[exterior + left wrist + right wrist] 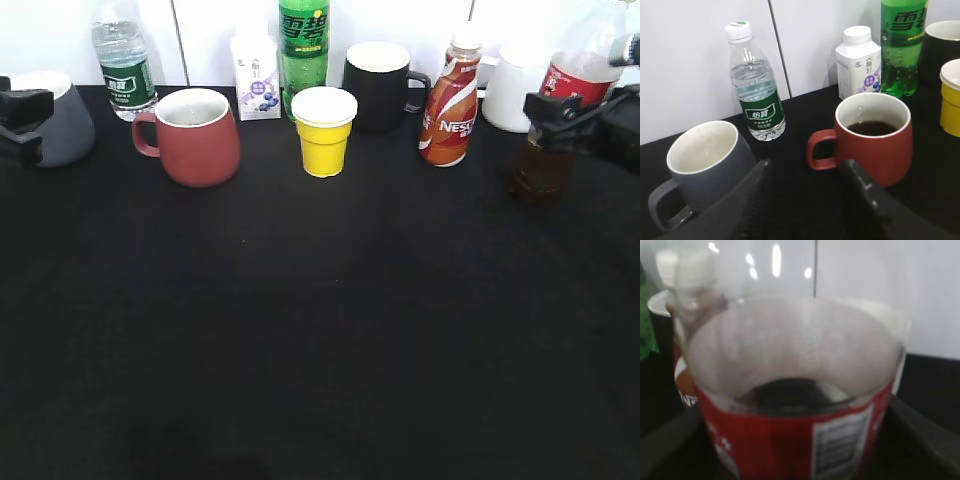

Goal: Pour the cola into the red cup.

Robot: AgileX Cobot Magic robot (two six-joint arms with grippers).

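Note:
The red cup (195,135) stands at the back left of the black table, handle to the left; in the left wrist view (875,137) it holds dark liquid. The cola bottle (560,120), clear with a red label and dark liquid low in it, stands upright at the far right; its cap is out of view. My right gripper (560,108) is open at the cola's label, and the bottle fills the right wrist view (795,435). My left gripper (807,167) is half open and empty, at the far left between the grey mug and the red cup.
A grey mug (55,115) sits by the left gripper. Along the back stand a water bottle (122,60), a white milk bottle (256,75), a green soda bottle (304,45), a yellow paper cup (324,130), a black mug (378,85), a Nescafe bottle (450,105) and a white mug (512,95).

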